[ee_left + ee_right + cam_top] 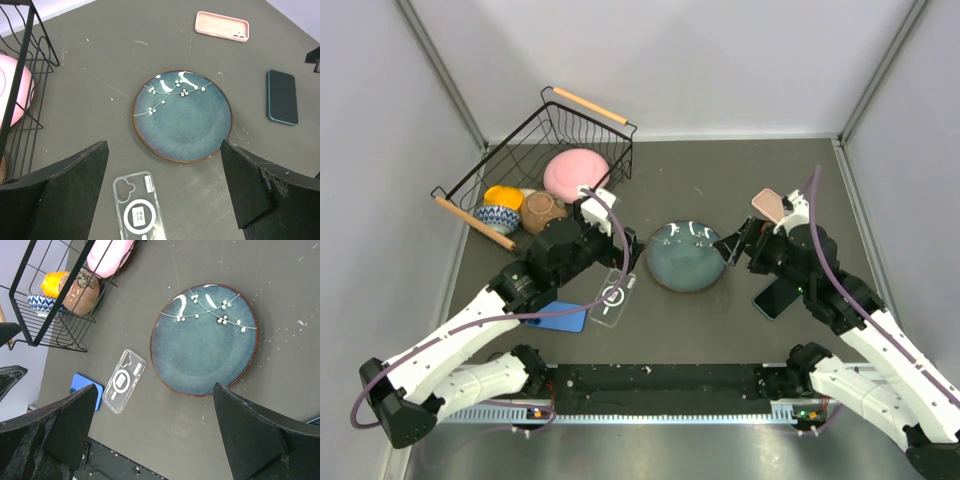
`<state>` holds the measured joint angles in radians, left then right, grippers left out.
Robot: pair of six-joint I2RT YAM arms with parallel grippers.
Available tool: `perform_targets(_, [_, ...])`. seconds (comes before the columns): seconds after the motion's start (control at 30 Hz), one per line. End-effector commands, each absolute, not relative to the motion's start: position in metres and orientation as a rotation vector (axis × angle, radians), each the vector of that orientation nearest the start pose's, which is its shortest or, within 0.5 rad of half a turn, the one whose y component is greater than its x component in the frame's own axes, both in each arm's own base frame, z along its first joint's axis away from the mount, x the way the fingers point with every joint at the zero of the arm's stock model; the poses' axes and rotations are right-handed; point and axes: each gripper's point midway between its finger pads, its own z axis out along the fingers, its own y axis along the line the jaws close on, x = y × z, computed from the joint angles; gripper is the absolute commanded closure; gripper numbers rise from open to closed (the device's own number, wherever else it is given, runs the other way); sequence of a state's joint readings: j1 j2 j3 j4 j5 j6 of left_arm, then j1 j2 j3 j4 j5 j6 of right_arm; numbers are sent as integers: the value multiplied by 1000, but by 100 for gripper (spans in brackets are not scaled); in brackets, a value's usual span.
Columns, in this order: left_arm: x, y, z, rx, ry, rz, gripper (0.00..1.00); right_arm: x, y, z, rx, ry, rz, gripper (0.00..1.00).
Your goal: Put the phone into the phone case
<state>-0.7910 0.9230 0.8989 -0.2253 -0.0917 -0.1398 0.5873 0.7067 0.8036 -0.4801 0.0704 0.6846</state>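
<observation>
Phone [777, 298] lies flat, four o'clock of plate [687, 257]; left claw [164, 146] and right claw [155, 387] gape empty. A pinch on that thin edge could skid it.

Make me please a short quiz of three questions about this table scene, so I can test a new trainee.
1. True or false: the clear case lies on the table beside the plate, not on it.
2. The left gripper and the right gripper are: A) open, holding nothing; B) shut on a phone; C) shut on the plate.
3. Fill in: in the top view, the dark phone lies on the ___ arm's side of the plate.
Key: 1 true; 2 A; 3 right.
</observation>
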Motion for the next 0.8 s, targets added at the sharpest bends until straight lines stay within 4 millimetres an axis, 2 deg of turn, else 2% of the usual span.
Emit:
perform_targets(0.0, [246,-227,292,530,1747,-538,1,219,167,265,123,1965,801,1])
perform_targets(0.17, [251,-221,275,533,1810,-467,1,214,164,270,111,1937,806,1])
perform_targets(0.27, [255,-213,255,543,1906,-376,1,211,160,273,106,1917,805,1])
perform_targets(0.53, [254,-194,180,581,2229,-143,1,204,148,273,99,1865,780,1])
perform_targets(0.77, [235,-206,125,699,2446,-190,1,194,147,277,-7,1826,777,1])
